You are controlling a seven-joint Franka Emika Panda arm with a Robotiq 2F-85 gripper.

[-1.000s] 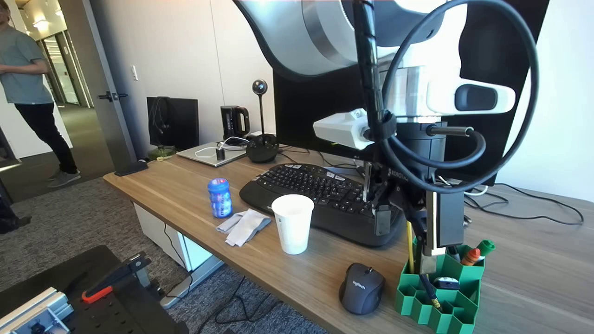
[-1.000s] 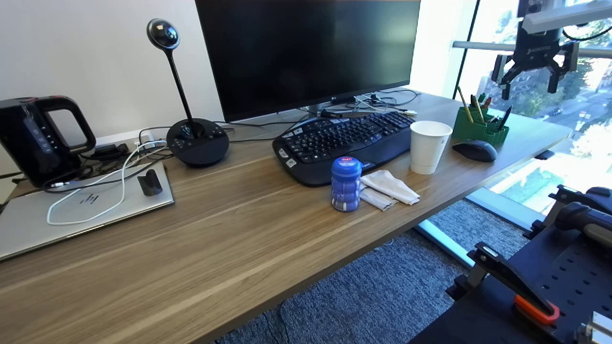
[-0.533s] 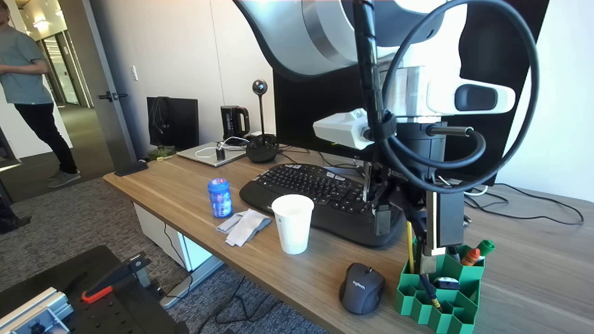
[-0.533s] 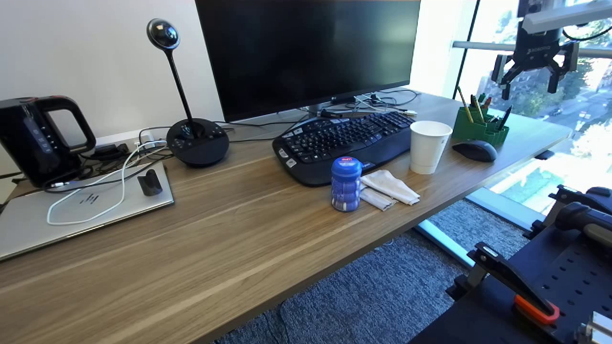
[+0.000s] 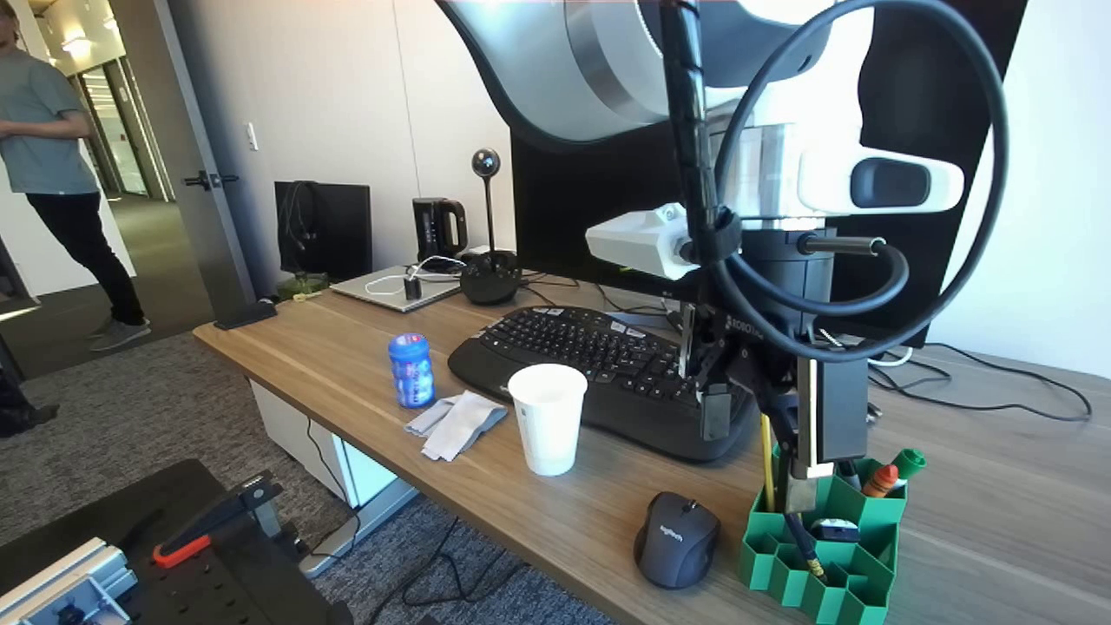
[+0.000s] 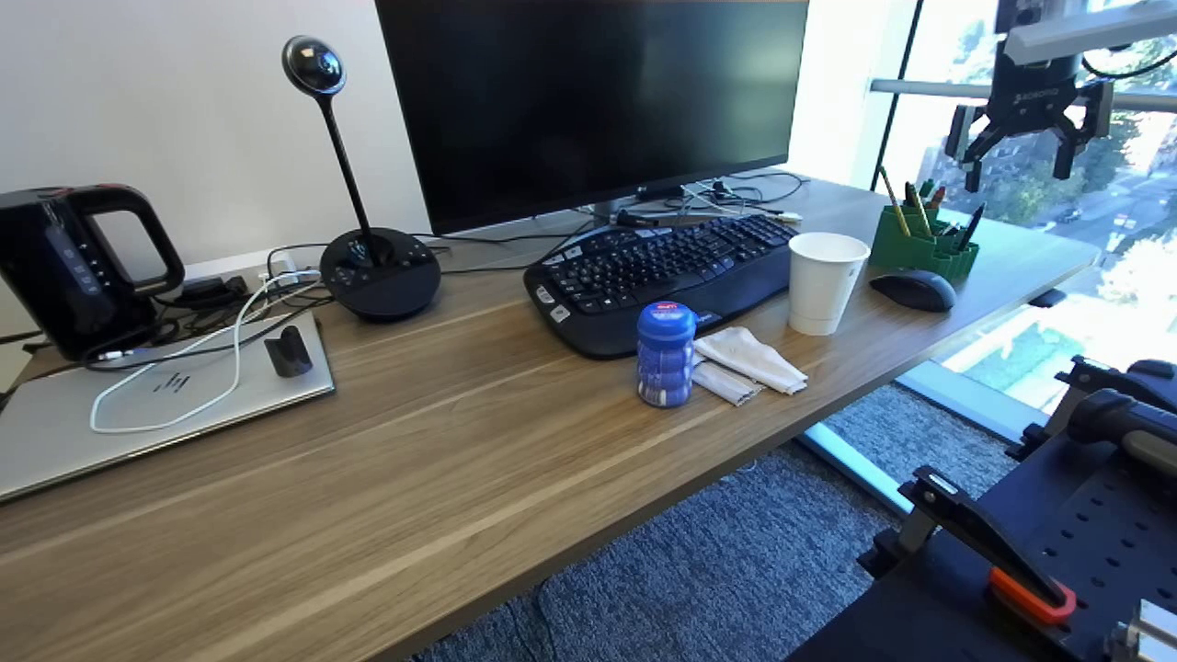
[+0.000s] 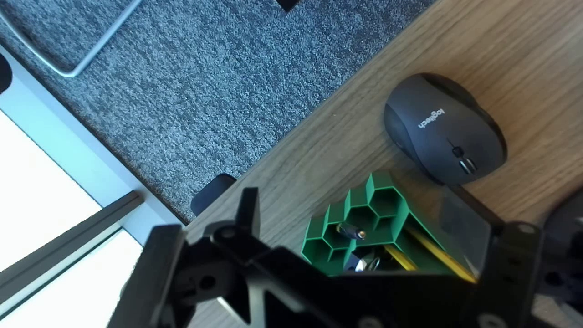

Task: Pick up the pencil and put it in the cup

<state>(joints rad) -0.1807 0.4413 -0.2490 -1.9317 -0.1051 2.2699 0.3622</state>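
A yellow pencil (image 5: pixel 767 464) leans upright in the green blocky holder (image 5: pixel 785 569), visible in both exterior views. In the wrist view, the yellow pencil (image 7: pixel 444 255) slants up from a holder slot towards one finger, with a shorter yellow stick (image 7: pixel 401 256) beside it. My gripper (image 6: pixel 1018 170) hangs above the holder, jaws wide apart and nothing between them. The wrist view has the open gripper (image 7: pixel 360 212) spanning the holder, whose rear part is hidden by the gripper body. The white cup (image 6: pixel 825 285) stands upright on the desk, apart from the gripper; its inside is partly visible.
A dark mouse (image 5: pixel 677 540) lies between cup and holder. Behind the cup is a black keyboard (image 5: pixel 599 356), with a monitor (image 6: pixel 598 101) at the back. A blue can (image 6: pixel 666 354) and pale folded packets (image 6: pixel 754 359) sit near the desk's front edge. The holder also carries several pens.
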